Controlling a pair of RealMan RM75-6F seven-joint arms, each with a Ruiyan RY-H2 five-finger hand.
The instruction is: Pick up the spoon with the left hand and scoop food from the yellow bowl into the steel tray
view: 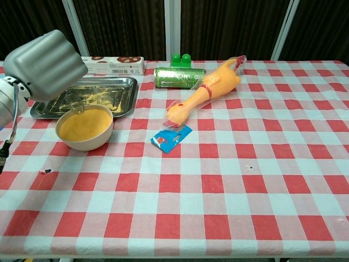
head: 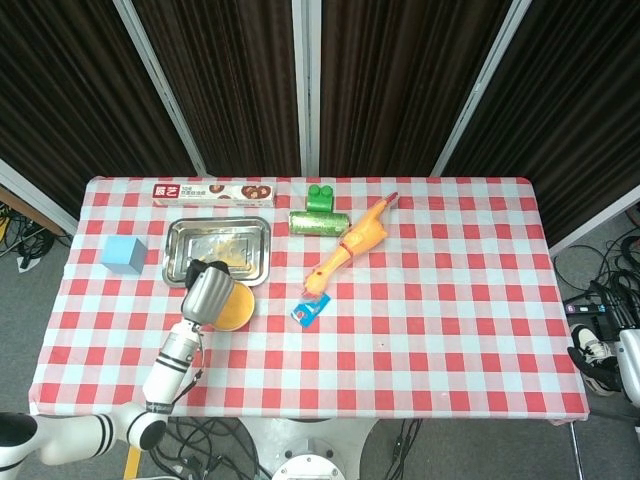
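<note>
On the left part of the counter (head: 450, 330) in the head view, the left hand (head: 208, 292) hangs over the near-left rim of the yellow bowl (head: 236, 308), which sits just near of the steel tray (head: 180, 268); yellow food lies scattered in the tray. A light blue cube (head: 124, 254) stands left of the tray, and a long biscuit box (head: 214, 191) lies along the far edge. Right of the tray are a green can (head: 318, 222) on its side, a green block (head: 320, 196) just beyond it, a rubber chicken (head: 352, 248) lying slantwise, and a small blue packet (head: 309, 311) near the chicken's head. The right hand shows partly at the right edge. In the chest view, the left hand (view: 47, 64) is clenched around the handle of a clear spoon (view: 79, 108), whose bowl hangs just above the yellow food in the yellow bowl (view: 84, 129). The steel tray (view: 128, 97) lies directly behind the bowl, touching or nearly touching it. The can (view: 179, 77), chicken (view: 207, 91) and packet (view: 171, 137) lie to the right.
</note>
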